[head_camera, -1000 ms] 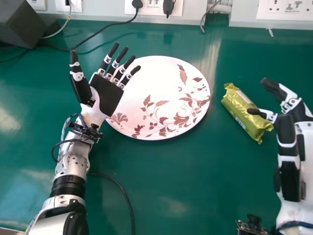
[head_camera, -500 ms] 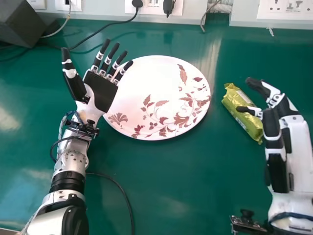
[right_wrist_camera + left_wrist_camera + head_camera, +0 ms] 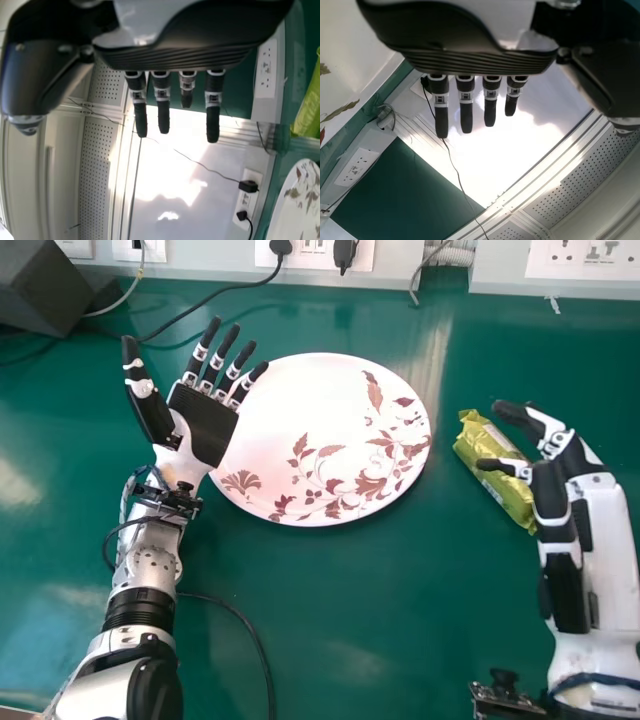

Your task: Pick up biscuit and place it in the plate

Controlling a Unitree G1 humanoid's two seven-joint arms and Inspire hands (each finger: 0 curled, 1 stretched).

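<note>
Green tabletop: biscuit near right robot hand.

Biscuit packet: partly covered by the right hand; contact between them cannot be told; print too small to read; cut off in the right wrist view
Plate: rim towards the table's left edge partly behind the left hand; cut off in both wrist views
Black box: cut off, near the table's far left corner
Table: right edge and near right corner outside the head view
Cable: partly hidden beside the left arm
</note>
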